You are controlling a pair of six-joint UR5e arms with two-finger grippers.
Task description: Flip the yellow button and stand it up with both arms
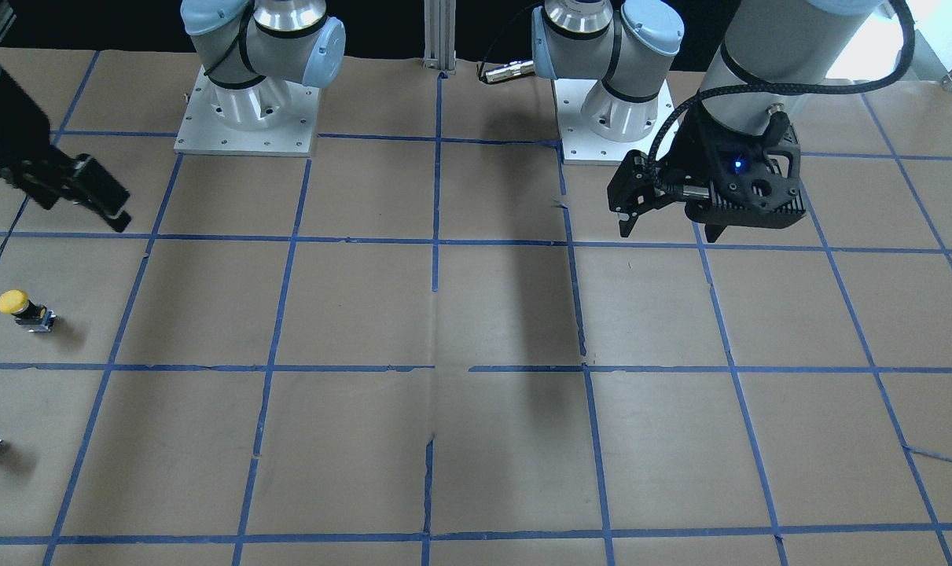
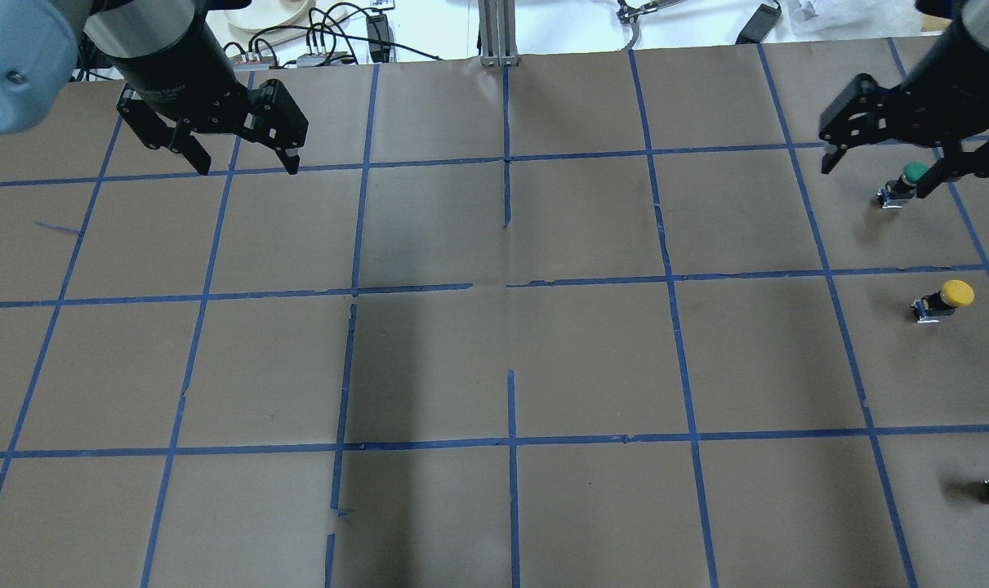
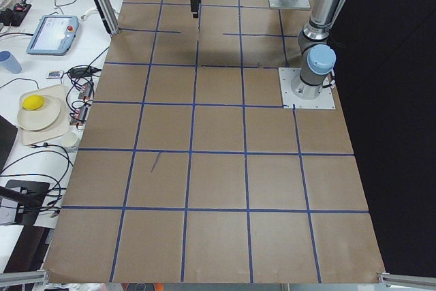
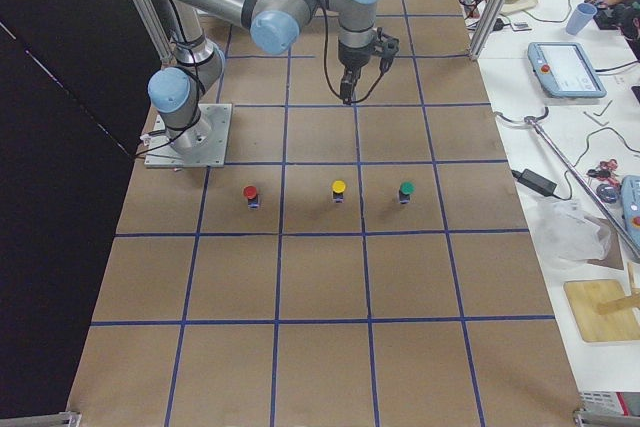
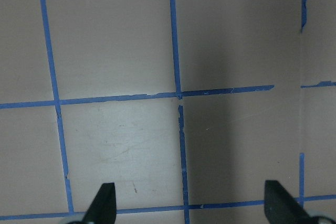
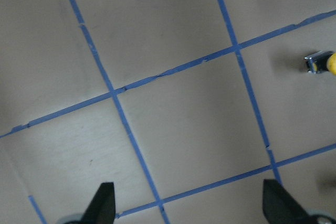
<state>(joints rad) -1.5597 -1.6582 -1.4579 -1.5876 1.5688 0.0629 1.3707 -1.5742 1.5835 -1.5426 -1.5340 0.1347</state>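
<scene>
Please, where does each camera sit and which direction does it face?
Front-facing: across the table, facing the robot, steeply down; both bases, left end effector, right end effector.
Overhead: behind the robot, forward and down; both end effectors.
Exterior left: table's left end, looking along it; left arm near.
Exterior right: table's right end; right arm near.
Left wrist: down on the table; own fingertips.
Right wrist: down; own fingertips, yellow button at the edge.
Shared: front-facing, overhead, exterior right also show the yellow button.

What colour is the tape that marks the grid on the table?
Blue tape; the overhead exterior view shows it best.
</scene>
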